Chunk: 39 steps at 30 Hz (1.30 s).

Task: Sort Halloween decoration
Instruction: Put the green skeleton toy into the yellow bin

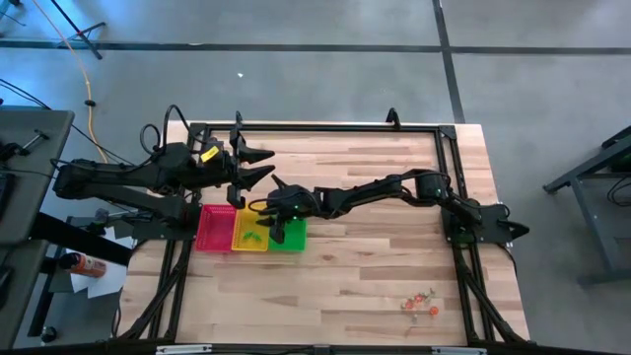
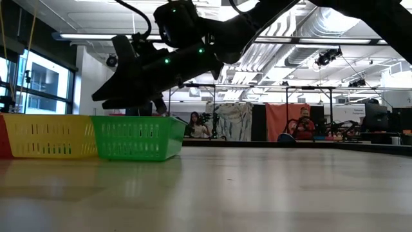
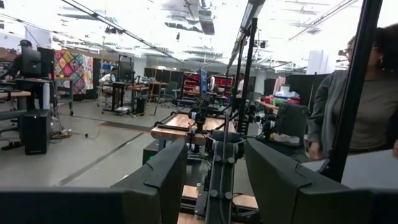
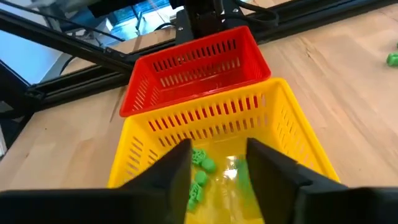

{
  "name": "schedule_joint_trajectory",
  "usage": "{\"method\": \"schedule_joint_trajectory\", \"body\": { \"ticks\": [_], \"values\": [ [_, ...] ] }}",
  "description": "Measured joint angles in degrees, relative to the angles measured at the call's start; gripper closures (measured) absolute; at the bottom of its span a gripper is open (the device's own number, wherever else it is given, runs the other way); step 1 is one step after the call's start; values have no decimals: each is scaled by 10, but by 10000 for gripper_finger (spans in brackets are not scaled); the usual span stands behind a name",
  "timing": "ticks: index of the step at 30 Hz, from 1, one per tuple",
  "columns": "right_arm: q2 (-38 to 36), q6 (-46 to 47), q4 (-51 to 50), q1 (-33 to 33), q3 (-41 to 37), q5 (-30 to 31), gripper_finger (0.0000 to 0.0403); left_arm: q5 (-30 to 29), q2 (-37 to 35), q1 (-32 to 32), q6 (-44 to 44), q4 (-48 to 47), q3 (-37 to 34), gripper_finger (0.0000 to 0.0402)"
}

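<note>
Right claw (image 4: 217, 168): over the yellow tray (image 4: 283, 102), fingers apart, gripping nothing.
Left claw (image 1: 258, 164): raised behind the trays, fingers spread, empty.
Hidden: tray contents unseen in the low view — only walls show.
Wrist and high views: green trinkets (image 4: 200, 167) lie in the yellow tray.
Surface (image 1: 375, 276): pale wood — orange trinkets (image 1: 422, 302) at its near right corner.
Room: people at benches.

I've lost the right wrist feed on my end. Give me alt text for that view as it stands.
The right gripper hangs open just above the yellow tray, its two dark fingers apart, with several small green trinkets lying on the tray floor between them. The empty red tray sits directly beyond on the wooden table, and one more green piece lies loose on the wood.
</note>
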Motion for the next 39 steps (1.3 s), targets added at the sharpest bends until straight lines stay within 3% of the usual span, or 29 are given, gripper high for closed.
{"method": "schedule_joint_trajectory", "body": {
  "ticks": [7,12,21,24,30,35,39],
  "values": [
    [-31,-3,-16,-6,0,-52,171,0,0,0,0,4,0,250],
    [-81,-56,-97,-22,0,-62,167,0,0,0,0,4,0,250],
    [-188,-170,-346,-47,-2,-92,167,0,0,0,0,4,0,250],
    [-230,-178,-367,-51,-49,-93,167,0,0,0,0,3,0,250],
    [-357,-90,-274,-50,-248,-92,167,0,0,0,0,2,0,250],
    [-467,29,-68,-37,-389,-59,167,0,1,0,0,-7,0,250],
    [-520,54,82,-22,-431,-5,167,0,6,0,0,-11,0,250]
  ]
}}
